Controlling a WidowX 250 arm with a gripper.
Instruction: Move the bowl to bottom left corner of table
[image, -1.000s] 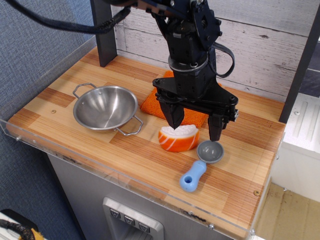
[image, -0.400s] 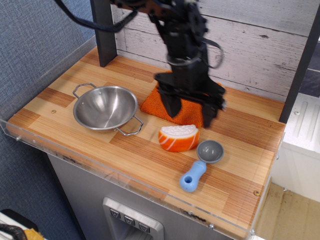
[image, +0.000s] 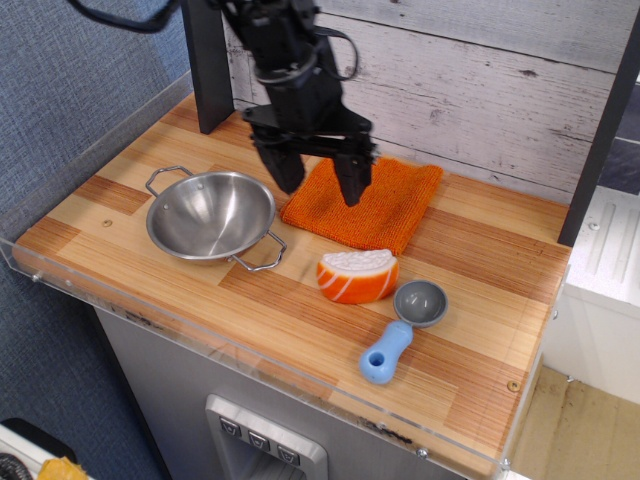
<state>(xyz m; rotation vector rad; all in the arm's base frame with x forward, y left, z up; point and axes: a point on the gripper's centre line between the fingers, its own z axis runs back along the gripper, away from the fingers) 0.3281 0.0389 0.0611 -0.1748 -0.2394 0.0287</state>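
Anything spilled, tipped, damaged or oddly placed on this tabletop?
Nothing stands out. The shiny stainless-steel bowl sits upright and empty on the wooden plank table, the orange cloth lies flat, and the open black gripper hangs above between them, holding nothing.

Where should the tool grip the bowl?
Probably the near-right rim of the bowl, from above. The bowl sits upright and open, its thin rim exposed, and the open tool hovers just beyond that side. The wire handles look too thin to pinch reliably.
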